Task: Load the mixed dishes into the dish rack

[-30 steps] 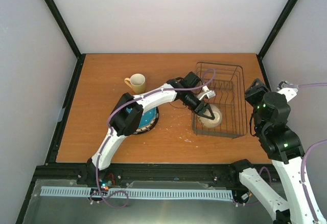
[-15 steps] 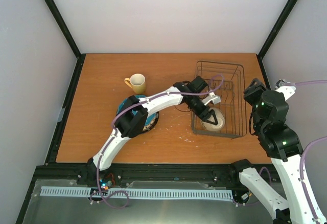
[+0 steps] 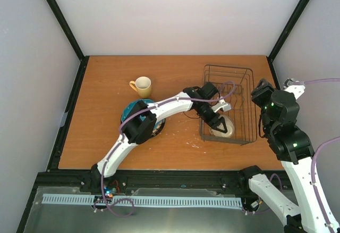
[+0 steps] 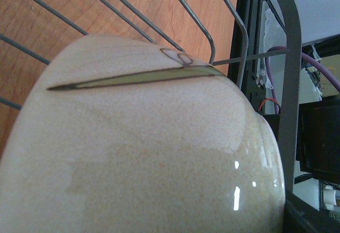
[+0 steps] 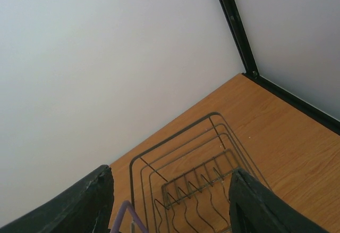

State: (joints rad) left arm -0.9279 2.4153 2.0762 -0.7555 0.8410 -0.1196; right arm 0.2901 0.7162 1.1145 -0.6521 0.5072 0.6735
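The left gripper (image 3: 217, 121) is reaching down into the near-left corner of the dish rack (image 3: 247, 90), and its fingers are holding and just starting to release the small cream-white bowl (image 3: 225, 131). The bowl is being held inside the wire walls at that corner, just above the rack's floor or resting on it (the overhead view is not settling which). It is sitting tipped rather than level. From the left wrist its rounded outer wall is facing the camera and filling most of the picture, and a painted olive-green marking outlined in dark is showing on that wall. Its mouth is therefore pointing away from the wrist. The glaze is looking glossy, cream with a fine speckle and small bright glints, and grey rack wires are crossing behind it over the wood.

The rack's long side is running from the near edge of the table (image 3: 101, 137) toward the far wall.

The yellow handled mug (image 3: 142, 86) is standing upright, mouth up, well to the left of the rack, with its handle pointing left. The teal plate (image 3: 129, 110) is lying flat nearer the arms, partly covered by the left arm.

The right gripper (image 5: 170, 172) is hanging raised beyond the rack's right side with its fingers spread wide, grasping nothing.
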